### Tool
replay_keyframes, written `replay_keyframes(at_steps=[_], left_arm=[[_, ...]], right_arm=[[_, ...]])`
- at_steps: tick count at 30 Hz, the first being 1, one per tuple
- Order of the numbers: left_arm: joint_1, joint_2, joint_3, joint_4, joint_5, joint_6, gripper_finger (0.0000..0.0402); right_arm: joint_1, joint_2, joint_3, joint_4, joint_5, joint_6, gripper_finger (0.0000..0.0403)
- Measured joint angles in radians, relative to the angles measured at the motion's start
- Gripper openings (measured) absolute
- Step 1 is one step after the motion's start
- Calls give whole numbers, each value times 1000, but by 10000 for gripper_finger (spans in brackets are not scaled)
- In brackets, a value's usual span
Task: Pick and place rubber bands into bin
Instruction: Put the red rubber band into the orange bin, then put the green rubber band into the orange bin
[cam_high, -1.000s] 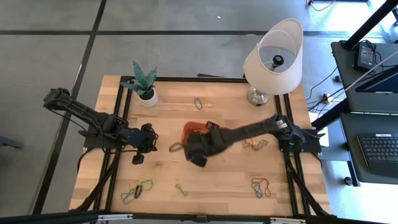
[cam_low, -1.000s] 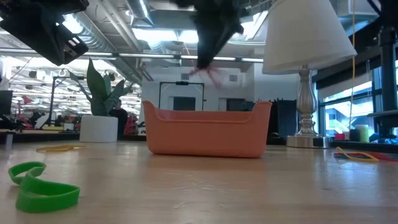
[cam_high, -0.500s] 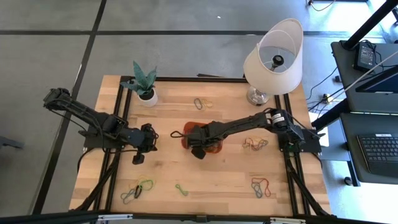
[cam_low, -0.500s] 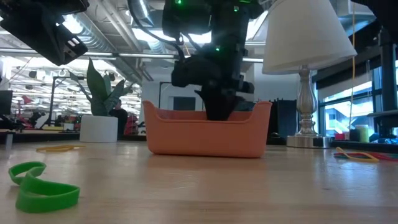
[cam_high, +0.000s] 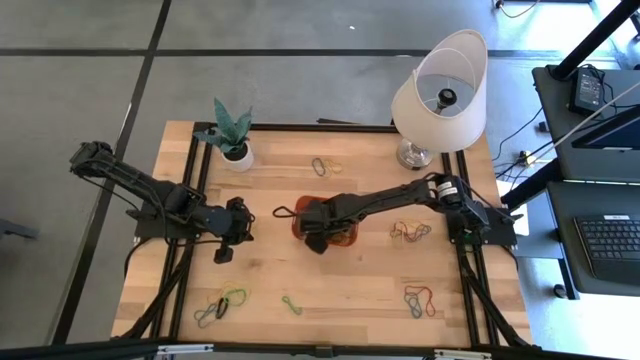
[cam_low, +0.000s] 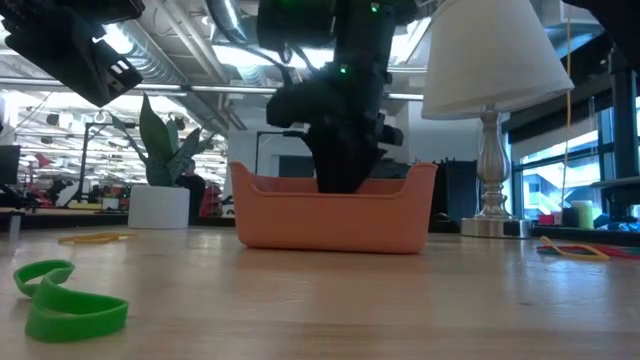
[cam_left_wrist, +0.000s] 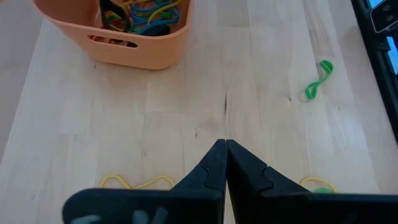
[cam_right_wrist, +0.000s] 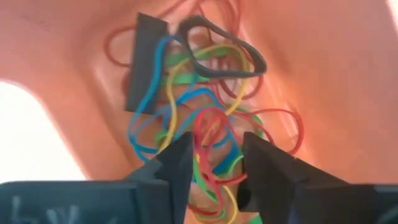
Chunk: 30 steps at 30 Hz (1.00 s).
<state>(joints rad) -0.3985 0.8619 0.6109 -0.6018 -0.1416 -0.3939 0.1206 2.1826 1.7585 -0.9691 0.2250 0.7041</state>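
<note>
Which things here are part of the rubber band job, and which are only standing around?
Job:
- rubber bands loose on the table, more in the bin
- orange bin
- right gripper, open, down inside the bin
- left gripper, shut, waiting aside

Not job:
- lamp
- potted plant
- wooden table

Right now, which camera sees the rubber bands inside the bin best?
The right wrist view: the bin's tangled rubber bands fill it. The left wrist view glimpses some over the rim. The high view hides them under the arm; the low view shows only the wall.
</note>
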Motion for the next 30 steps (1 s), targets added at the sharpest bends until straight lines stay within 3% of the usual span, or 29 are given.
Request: replay_keyframes(at_steps=[7, 13, 20, 25, 30], left_arm=[[0, 0, 0, 0, 1, 4, 3], [0, 0, 0, 0, 1, 35, 3], [0, 0, 0, 0, -55, 0, 3], [0, 0, 0, 2, -81, -4, 3], [-2, 12, 13, -1, -79, -12, 3]], right_arm=[[0, 0, 91, -100, 0, 2, 185], [9, -17, 128, -237, 3, 61, 185], [103, -116, 116, -221, 234, 75, 163], [174, -237, -36, -195, 265, 114, 152], [292, -433, -330, 13, 262, 211, 139]])
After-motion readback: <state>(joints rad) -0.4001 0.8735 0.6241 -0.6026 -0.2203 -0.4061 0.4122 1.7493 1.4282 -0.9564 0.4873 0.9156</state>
